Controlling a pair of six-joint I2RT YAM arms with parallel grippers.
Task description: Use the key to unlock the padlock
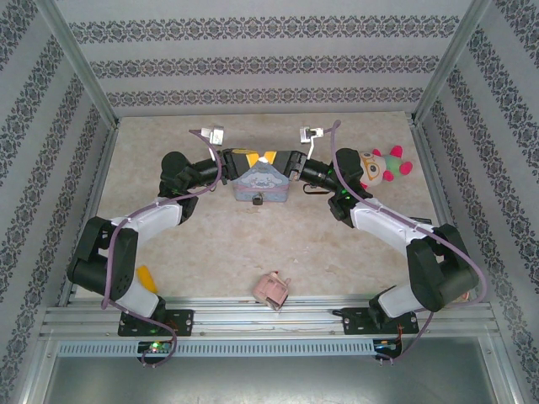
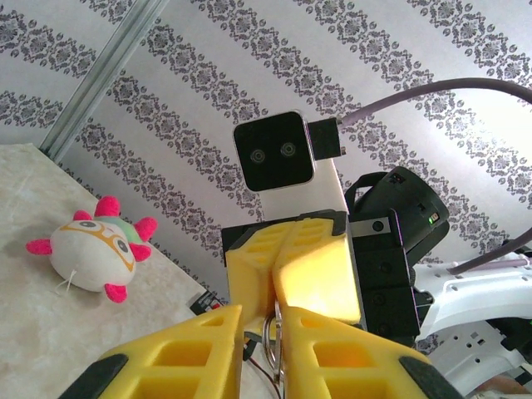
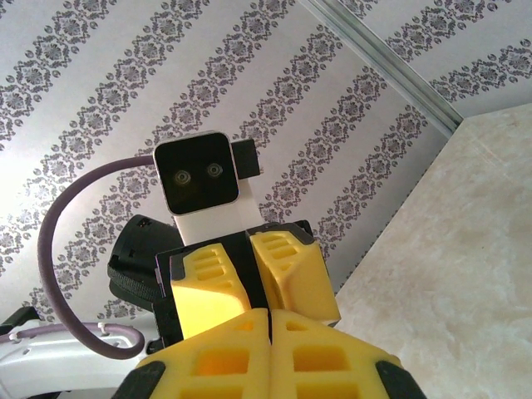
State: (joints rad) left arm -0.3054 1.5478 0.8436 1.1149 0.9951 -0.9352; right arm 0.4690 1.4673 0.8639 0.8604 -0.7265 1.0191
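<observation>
Left hand (image 2: 264, 324) is seen nearly closed about thin silver loop (image 2: 268, 349), grip unconfirmed. Opposite, right hand (image 2: 278, 283) is pressed shut. Padlock (image 1: 257, 199) apparently hung at front of blue tin (image 1: 271, 179). Key should be squared to keyhole before insertion.

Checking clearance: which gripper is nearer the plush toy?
Right. In the top view the right gripper sits to the left of the plush toy. The left gripper faces it from farther left, both by the blue tin.
</observation>
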